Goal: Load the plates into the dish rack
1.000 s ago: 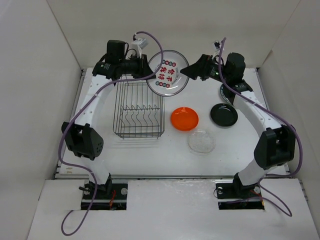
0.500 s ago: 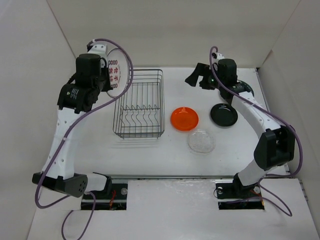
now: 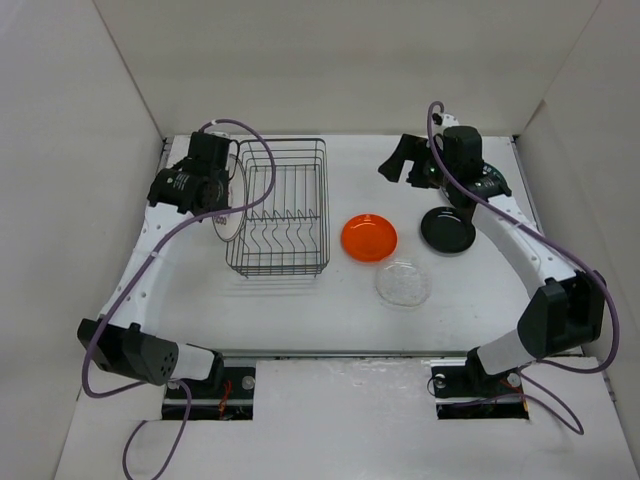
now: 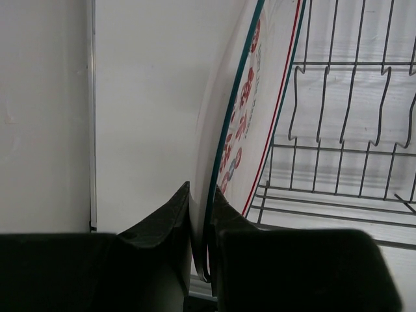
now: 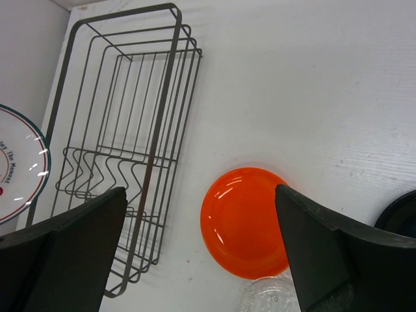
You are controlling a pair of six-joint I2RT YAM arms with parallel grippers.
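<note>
A second ago the red-motif plate (image 3: pixel 229 207) lay flat above the far right corner of the dish rack (image 3: pixel 280 215), with both claws at it. Now the left claw (image 3: pixel 222 193) alone has it, pinched shut on the rim, and has swung it to the upper left of the overhead view. There it stands on edge just outside the rack's left wall. The right claw (image 3: pixel 395 160) has pulled back to the upper right, jaws wide and empty. The handover looks complete and the plate is upright for slotting, but it probably needs to shift right over the dividers. The orange plate (image 3: pixel 369 237), black plate (image 3: pixel 447 230) and glass plate (image 3: pixel 403 283) wait on the worktop.
</note>
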